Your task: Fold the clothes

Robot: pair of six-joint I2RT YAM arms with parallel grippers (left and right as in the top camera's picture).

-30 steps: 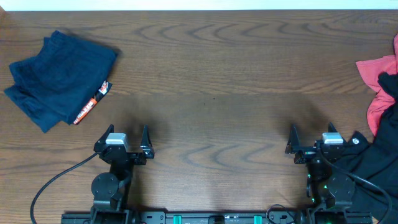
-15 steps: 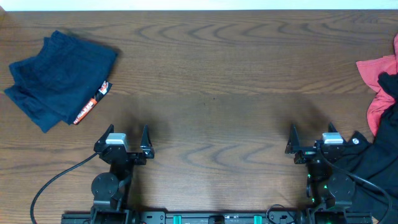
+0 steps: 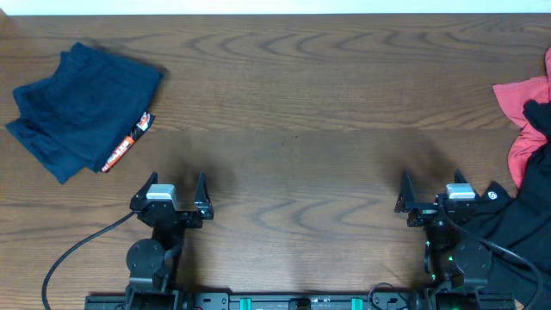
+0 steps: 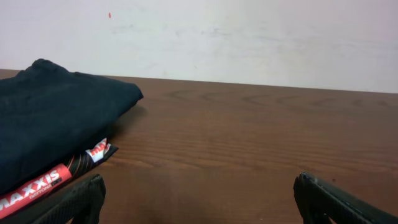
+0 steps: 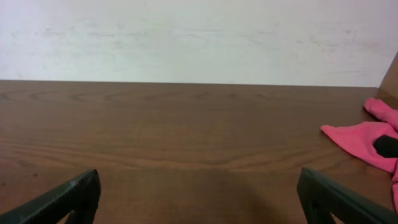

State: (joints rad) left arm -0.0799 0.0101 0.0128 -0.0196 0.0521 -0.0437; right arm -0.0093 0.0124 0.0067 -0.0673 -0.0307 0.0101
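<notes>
With the left gripper [image 3: 178,185] and the right gripper [image 3: 430,188] both apart and empty, pulling the crumpled black fabric T-shirt [image 3: 527,226] might drag the tangled pinkish-red cloth garment [image 3: 519,131] along.

Pink garment [image 3: 519,153], blk tee [image 3: 527,245] cropped

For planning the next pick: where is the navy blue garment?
In the overhead view, the navy blue garment lies far left on the table, beyond the left gripper and apart from it.

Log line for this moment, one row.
left claw: open, empty | right claw: open, empty | navy garment: folded, far left | pink-red garment, black garment: unfolded, right edge
</notes>
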